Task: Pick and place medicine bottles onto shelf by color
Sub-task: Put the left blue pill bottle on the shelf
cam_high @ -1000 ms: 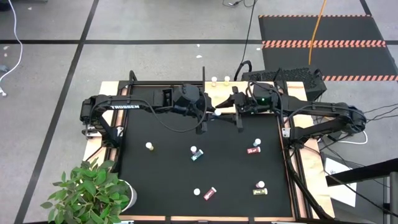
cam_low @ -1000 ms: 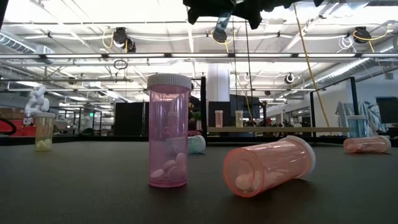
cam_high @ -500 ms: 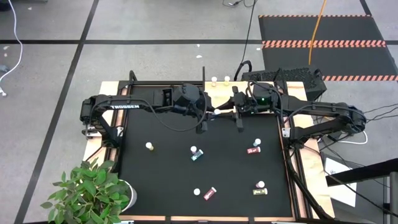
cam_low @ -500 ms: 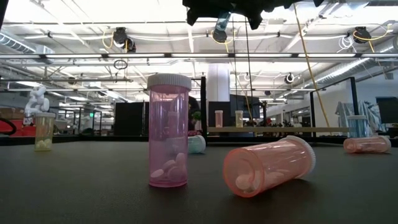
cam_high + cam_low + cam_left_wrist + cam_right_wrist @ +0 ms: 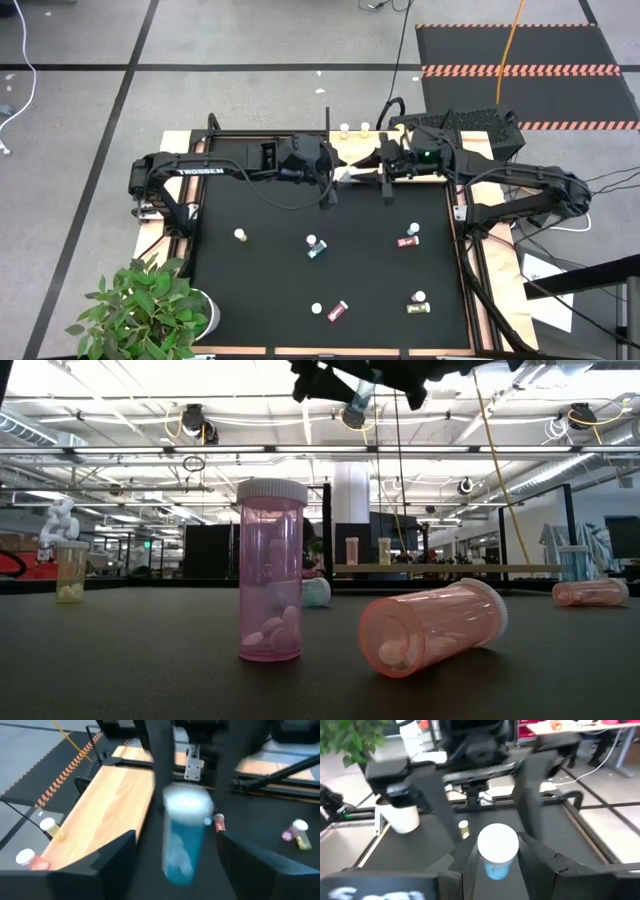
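A blue medicine bottle (image 5: 184, 845) with a white cap hangs in the air above the mat's far edge, between my two grippers. My right gripper (image 5: 497, 865) is shut on it. My left gripper (image 5: 180, 870) is open, one finger on each side of the bottle's blue end, apart from it. In the high view the two grippers meet nose to nose at the bottle (image 5: 349, 172). The shelf (image 5: 352, 143), a light wooden board at the far edge, carries two small bottles (image 5: 345, 128) (image 5: 365, 127) standing upright. My right gripper pinches the blue bottle at its white-capped end (image 5: 186, 802) between its two fingers (image 5: 161, 775). The fingers come level from the table's right side. The bottle is lifted clear of the mat, cap toward my right wrist and blue end slanting down toward my left gripper.
Several bottles are on the black mat (image 5: 260, 280): a yellow one (image 5: 240, 235), a teal one (image 5: 315, 247), a red one (image 5: 407, 238), a pink pair (image 5: 332, 311) and a yellow-green one (image 5: 418, 303). A potted plant (image 5: 150, 310) stands at the near left corner.
My left gripper has opened and let go of the blue bottle, while my right gripper has shut on it. The bottle stays in the air at the same place. Both arms have hardly shifted.
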You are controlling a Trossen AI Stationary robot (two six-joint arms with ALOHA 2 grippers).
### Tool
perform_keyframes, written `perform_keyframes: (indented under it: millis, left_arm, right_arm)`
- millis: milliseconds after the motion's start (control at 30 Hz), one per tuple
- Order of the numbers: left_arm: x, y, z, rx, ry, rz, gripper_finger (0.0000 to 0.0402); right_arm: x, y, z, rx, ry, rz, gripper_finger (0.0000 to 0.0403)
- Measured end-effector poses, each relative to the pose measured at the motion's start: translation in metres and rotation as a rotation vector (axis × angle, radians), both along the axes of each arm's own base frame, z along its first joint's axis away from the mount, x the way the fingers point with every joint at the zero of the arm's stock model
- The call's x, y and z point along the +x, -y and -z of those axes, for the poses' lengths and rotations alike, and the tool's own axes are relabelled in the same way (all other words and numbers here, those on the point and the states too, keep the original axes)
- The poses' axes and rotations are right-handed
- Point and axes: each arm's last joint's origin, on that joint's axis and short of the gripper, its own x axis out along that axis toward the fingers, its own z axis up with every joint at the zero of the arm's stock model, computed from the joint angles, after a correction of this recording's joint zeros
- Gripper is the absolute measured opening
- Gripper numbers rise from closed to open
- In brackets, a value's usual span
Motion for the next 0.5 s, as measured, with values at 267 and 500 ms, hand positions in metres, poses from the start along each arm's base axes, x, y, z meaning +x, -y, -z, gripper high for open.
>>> perform_keyframes:
  millis: [267,500]
  left_arm:
    - [-0.036,-0.009,-0.026,0.017,-0.011,-0.178,0.0369]
    - [-0.077,-0.026,-0.046,0.049,-0.028,-0.463,0.0369]
  right_arm:
    - [-0.034,0.031,-0.004,-0.041,-0.078,0.332,0.0118]
    - [-0.041,0.092,0.021,-0.118,-0.245,0.606,0.0122]
